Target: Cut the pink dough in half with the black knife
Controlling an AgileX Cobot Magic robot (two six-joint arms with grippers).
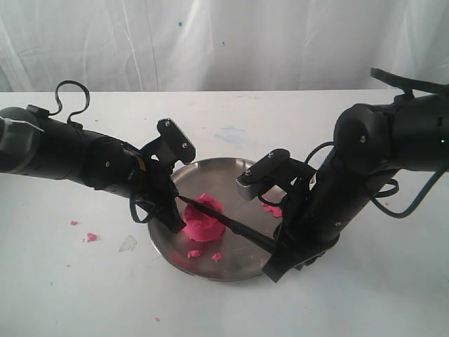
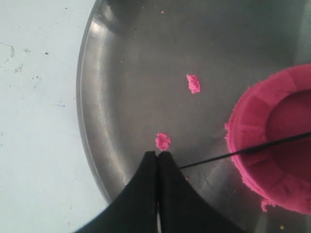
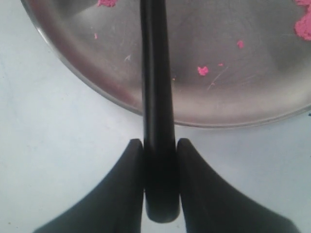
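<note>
Our right gripper (image 3: 160, 141) is clamped on the butt end of the black knife (image 3: 156, 73), one finger on each side of the handle, just off the rim of the round metal plate (image 3: 252, 97). From there the blade reaches inward over the plate and lies across the dented top of the pink dough (image 2: 252, 121), which sits on the plate as one lump, not yet parted. Our left gripper (image 2: 158, 154) has its fingers pressed together with nothing visibly between them; the blade tip ends just beside them, and we cannot tell whether they touch it. A few pink crumbs (image 2: 163, 141) lie on the plate nearby.

We judge that we are at the cutting step itself, blade lined up over the middle. Next we need a firm, level press straight down to the metal, keeping the handle from twisting in our grip.
</note>
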